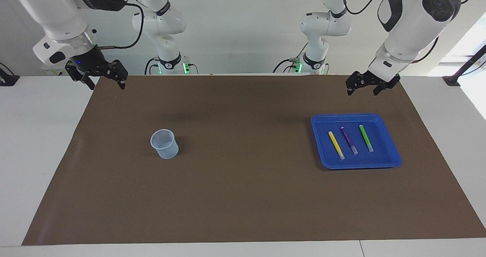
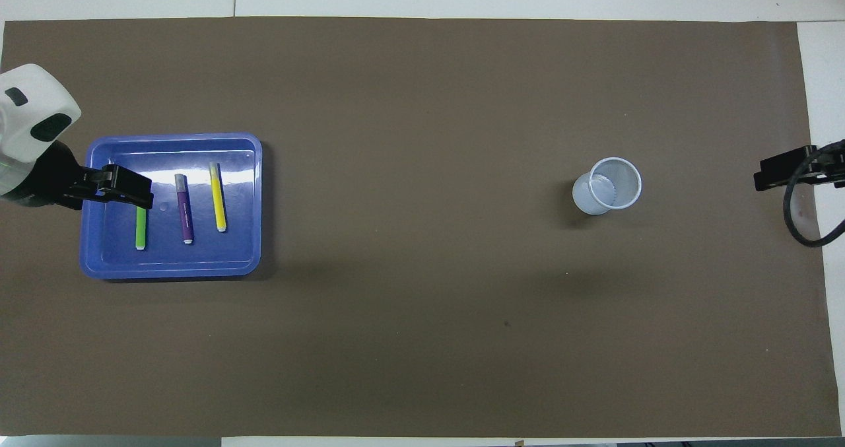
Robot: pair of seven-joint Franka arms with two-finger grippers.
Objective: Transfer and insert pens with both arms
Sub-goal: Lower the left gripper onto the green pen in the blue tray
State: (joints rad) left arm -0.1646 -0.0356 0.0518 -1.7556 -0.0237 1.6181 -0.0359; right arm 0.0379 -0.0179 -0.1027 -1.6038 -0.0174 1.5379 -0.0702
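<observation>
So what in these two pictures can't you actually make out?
- Green pen: overhead view, the end farther from the robots is covered by the raised left hand.
- Right hand: overhead view, cut off by the picture's edge, only a tip shows.
- Cup: facing view, too small to tell whether anything is inside.

1. We see the brown mat (image 1: 243, 196) bare between the cup (image 1: 164, 144) and the blue tray (image 1: 355, 141), so a gripper could pass there freely.
2. The cup stands alone and upright, with free mat on all its sides.
3. The tray's low rim surrounds three pens (image 1: 348, 140), which lie apart with narrow gaps between them.
4. Nothing lies on top of the pens.
</observation>
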